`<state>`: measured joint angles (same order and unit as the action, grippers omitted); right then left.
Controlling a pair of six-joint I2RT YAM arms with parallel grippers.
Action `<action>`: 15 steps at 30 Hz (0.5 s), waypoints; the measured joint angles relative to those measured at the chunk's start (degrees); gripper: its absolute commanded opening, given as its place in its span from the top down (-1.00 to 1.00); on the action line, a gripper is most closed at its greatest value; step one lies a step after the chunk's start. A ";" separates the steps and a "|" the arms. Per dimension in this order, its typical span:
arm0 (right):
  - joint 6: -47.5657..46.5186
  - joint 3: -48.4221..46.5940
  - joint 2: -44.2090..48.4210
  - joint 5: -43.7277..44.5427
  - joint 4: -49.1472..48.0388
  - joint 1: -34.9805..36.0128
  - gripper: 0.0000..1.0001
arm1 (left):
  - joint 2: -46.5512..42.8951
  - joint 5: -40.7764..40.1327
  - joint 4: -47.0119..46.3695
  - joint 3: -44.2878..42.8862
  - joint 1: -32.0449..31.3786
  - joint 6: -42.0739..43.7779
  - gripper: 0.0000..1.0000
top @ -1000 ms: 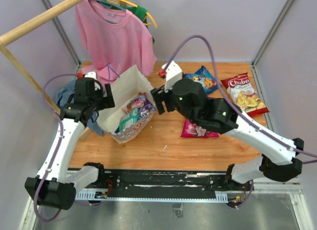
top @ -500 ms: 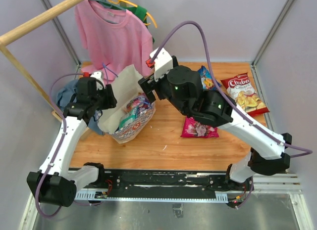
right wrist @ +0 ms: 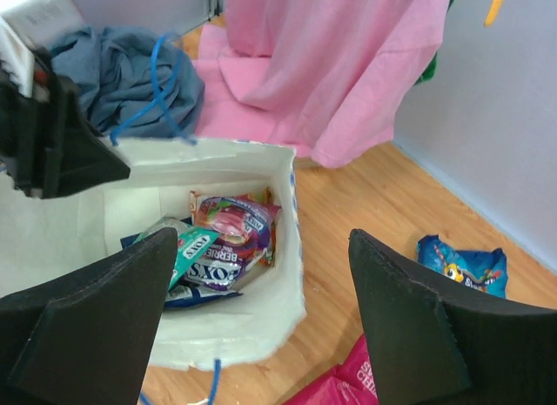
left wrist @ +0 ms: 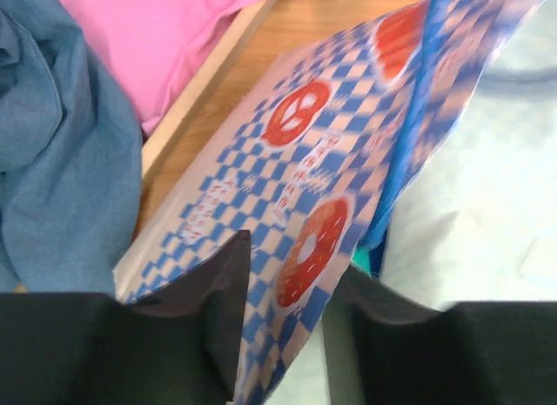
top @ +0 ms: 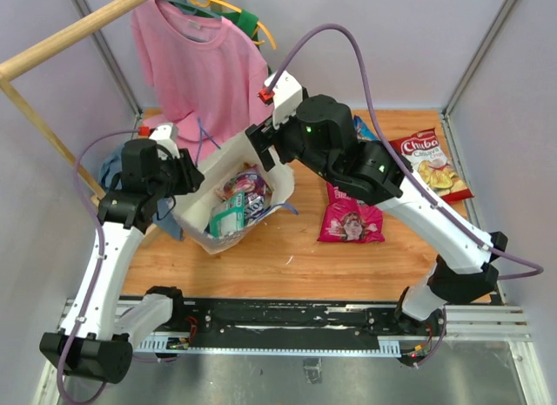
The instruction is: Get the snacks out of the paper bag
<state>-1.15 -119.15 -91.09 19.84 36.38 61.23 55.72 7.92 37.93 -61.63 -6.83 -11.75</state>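
Top external, table [top: 296,257]: carries bag at left-centre, plus three packets already out on the right: Chiba chips [top: 431,165], pink-red packet [top: 351,215], blue bag [top: 365,137] partly under R arm [top: 392,192]. Judged part done.
Paper bag [top: 224,152]: stands open, mouth up, just beside blue-grey cloth [top: 113,165], near hem of pink T-shirt [top: 204,65]. Thin paper, nothing stiff in it; prob. collapses or tips if pulled sideways.
Right gripper [right wrist: 261,239]: hovers over bag mouth, jaws spread wide, nothing between them. Risk: could clip the rim going down, given wide spread vs. narrow mouth; would crush the wall or shove bag across the wood.
Left gripper [left wrist: 287,266]: straddles checkered side wall near the rim, paper between both fingers; props mouth open. Risk: may slip off or tear the wall if bag gets dragged, given open jaws on slick paper; then loss of the open mouth over the contents.
Snacks in bag [right wrist: 228,231]: several at the bottom, overlapping; purple-multicolour on top, teal beside, blue underneath. Risk: glossy film, prob. slippery under the pads; could come up two at once w/ one dropped, or catch the wall & lift bag too.
Cord handle [right wrist: 165,83]: loops loose above far rim; another hangs at near side. Risk: could get hooked by a finger, then yank bag over.
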 measured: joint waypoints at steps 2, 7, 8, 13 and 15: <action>0.70 1.33 0.70 -0.98 0.20 -0.83 -0.63 | -0.87 0.59 0.42 -1.49 0.00 0.11 -0.07; 1.79 3.23 1.11 -2.75 0.39 -2.12 -0.63 | -1.99 -0.81 1.57 -4.20 0.00 0.90 -0.01; 1.95 3.43 1.11 -2.93 0.46 -2.12 -0.63 | -1.99 -1.38 1.73 -4.33 0.00 1.05 0.02; 2.47 3.52 1.09 -3.87 0.72 -2.14 -0.63 | -1.99 -3.87 2.58 -4.37 0.00 1.46 0.26; 2.58 3.52 1.09 -4.24 0.81 -2.14 -0.63 | -1.95 -4.76 2.69 -4.37 0.00 1.60 0.41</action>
<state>1.43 -115.63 -90.00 15.59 37.19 59.09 53.78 3.16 40.62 -66.00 -6.83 -10.15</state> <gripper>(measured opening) 0.815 0.387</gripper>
